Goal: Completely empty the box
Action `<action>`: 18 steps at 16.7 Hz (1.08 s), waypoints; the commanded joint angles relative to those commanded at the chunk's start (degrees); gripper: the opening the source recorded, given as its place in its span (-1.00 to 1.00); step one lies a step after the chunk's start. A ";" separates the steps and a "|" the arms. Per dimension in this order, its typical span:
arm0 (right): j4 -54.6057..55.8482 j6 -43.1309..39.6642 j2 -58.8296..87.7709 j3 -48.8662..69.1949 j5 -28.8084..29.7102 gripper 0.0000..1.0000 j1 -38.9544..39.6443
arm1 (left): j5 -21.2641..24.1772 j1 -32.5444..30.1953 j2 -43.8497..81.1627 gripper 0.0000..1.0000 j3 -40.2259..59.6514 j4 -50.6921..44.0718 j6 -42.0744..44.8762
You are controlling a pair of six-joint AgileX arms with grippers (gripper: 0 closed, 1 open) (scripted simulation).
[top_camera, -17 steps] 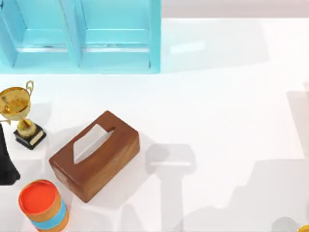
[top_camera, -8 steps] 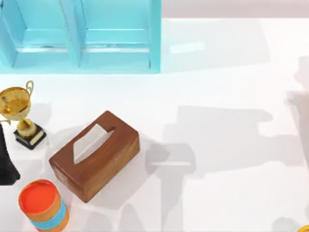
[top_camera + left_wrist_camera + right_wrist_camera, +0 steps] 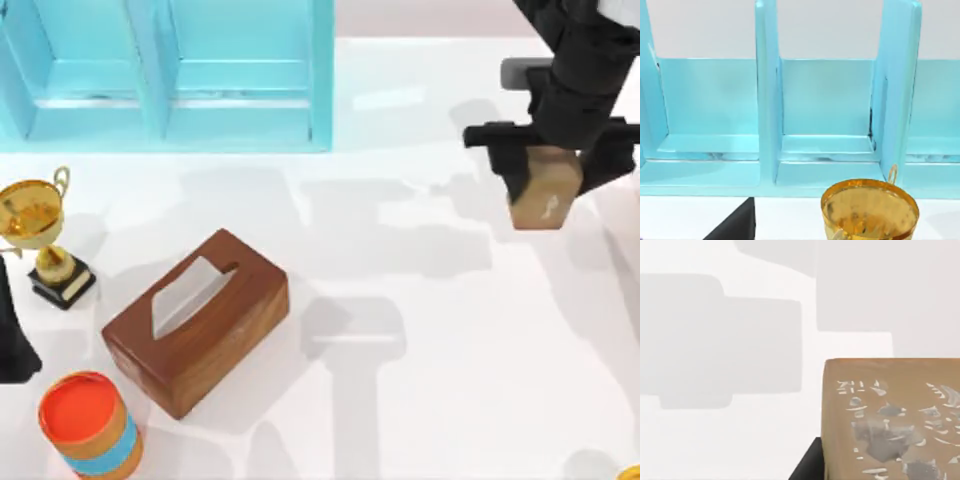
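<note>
Tissue box between trophy and canister, shelf behind.

Brown wooden tissue box, turquoise shelf, gold trophy.

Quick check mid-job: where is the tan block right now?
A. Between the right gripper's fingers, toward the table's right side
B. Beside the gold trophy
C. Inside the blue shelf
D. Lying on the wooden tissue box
A. In the top view the right gripper is closed around the tan block over the right part of the table, well away from the wooden tissue box.
</note>
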 joint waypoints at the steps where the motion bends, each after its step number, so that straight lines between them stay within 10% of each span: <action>1: 0.26 1.70 1.41 1.06 0.01 -1.00 1.80 | 0.00 0.00 0.00 1.00 0.00 0.00 0.00; 18: 9.61 4.04 5.23 -4.58 0.03 -1.00 4.27 | 0.00 0.00 0.00 1.00 0.00 0.00 0.00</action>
